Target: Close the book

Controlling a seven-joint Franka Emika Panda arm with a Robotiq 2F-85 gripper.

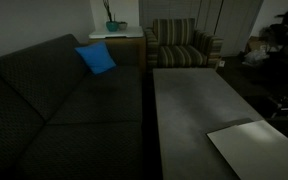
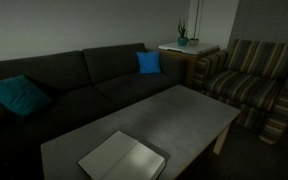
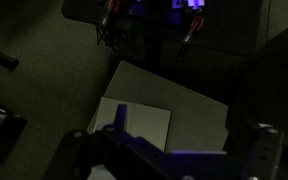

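The book is pale grey-white and lies flat near one end of the long grey table. In an exterior view it lies open, with a crease down the middle. In the wrist view the book is a pale rectangle on the table, seen from high above. My gripper shows only in the wrist view. Its two dark fingers are spread wide and hold nothing, well above the book. The arm does not show clearly in either exterior view.
A dark sofa runs along the table, with a blue cushion and a teal cushion. A striped armchair and a side table with a plant stand at the far end. The room is dim.
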